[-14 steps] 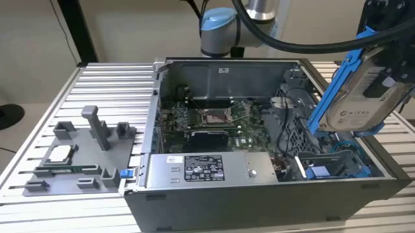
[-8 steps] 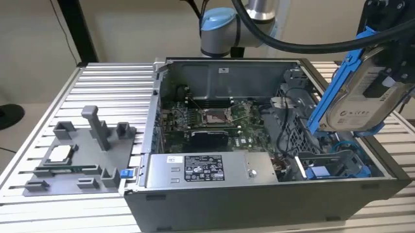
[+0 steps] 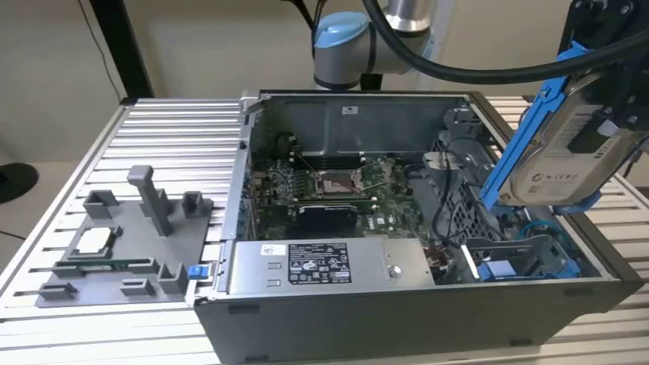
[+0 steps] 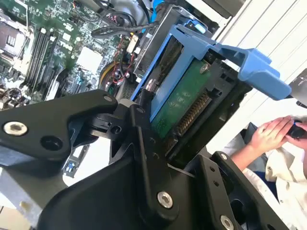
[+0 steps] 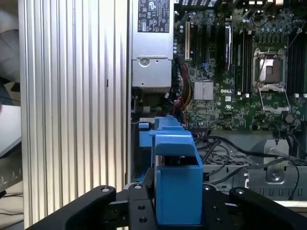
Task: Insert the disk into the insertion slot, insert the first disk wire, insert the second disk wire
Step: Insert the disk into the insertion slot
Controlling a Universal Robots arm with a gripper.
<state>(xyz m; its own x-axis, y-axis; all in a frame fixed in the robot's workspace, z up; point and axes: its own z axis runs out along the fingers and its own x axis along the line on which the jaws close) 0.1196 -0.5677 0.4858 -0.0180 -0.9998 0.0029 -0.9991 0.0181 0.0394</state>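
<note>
Currently the disk hangs in the air over the case's corner at the exterior view's right, clear of everything below it. Its long axis stands steep and tilted, with the upper end leaning toward the exterior view's right. The lower edge of its blue carrier points down at the insertion slot. Slot lies below the disk and a little toward the exterior view's left, blue rails showing, bay unfilled. Tool pinches the disk; in the first wrist view its black fingers press on either side of the carrier. Judgement: insertion not yet done, no wire seated. Case sits on the ribbed counter.
</note>
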